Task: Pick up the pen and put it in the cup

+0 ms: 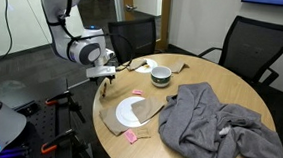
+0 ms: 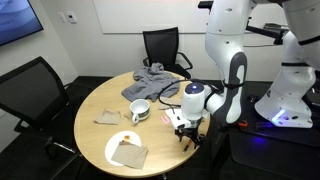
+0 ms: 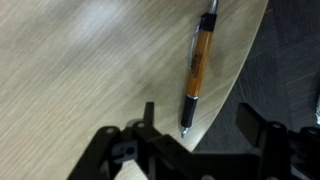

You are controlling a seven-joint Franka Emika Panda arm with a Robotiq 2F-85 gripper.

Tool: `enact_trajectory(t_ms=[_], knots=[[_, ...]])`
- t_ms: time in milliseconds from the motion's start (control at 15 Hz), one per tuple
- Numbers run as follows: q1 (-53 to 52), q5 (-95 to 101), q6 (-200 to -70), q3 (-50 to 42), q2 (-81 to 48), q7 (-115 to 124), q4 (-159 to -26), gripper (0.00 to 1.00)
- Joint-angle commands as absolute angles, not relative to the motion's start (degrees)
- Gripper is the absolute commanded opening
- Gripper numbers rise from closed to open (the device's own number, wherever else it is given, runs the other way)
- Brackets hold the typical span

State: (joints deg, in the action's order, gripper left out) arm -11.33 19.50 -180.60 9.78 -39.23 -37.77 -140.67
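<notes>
The pen (image 3: 198, 62) is a thin orange pen with a black grip. It lies on the wooden table close to its curved edge in the wrist view, with its tip toward the camera. My gripper (image 3: 200, 125) is open and empty, its fingers spread on either side of the pen's tip end and above it. In both exterior views the gripper (image 1: 103, 77) (image 2: 183, 126) hangs over the table's edge. The cup (image 1: 161, 75) (image 2: 140, 110) is low, round and white, and stands upright near the table's middle. The pen is small but visible in the exterior views.
A flat white plate (image 1: 132, 111) lies on a brown cloth near the table edge. A crumpled grey garment (image 1: 218, 125) (image 2: 155, 82) covers one side. Small pink squares (image 1: 138, 92) (image 1: 130, 136) lie about. Black office chairs (image 1: 249, 46) (image 2: 160, 45) ring the round table (image 2: 100, 105).
</notes>
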Motion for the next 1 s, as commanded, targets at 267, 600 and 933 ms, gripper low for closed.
enact_trajectory(t_ms=[267,600,933], knots=[[-12.2,21.3,-184.1,8.7,-41.1,-34.1,-140.1,0.7],[-11.9,21.4,-183.7,8.9,-42.1,-34.1,-139.1,0.36],[-12.4,21.3,-183.7,8.6,-42.7,-33.9,-138.5,0.0]])
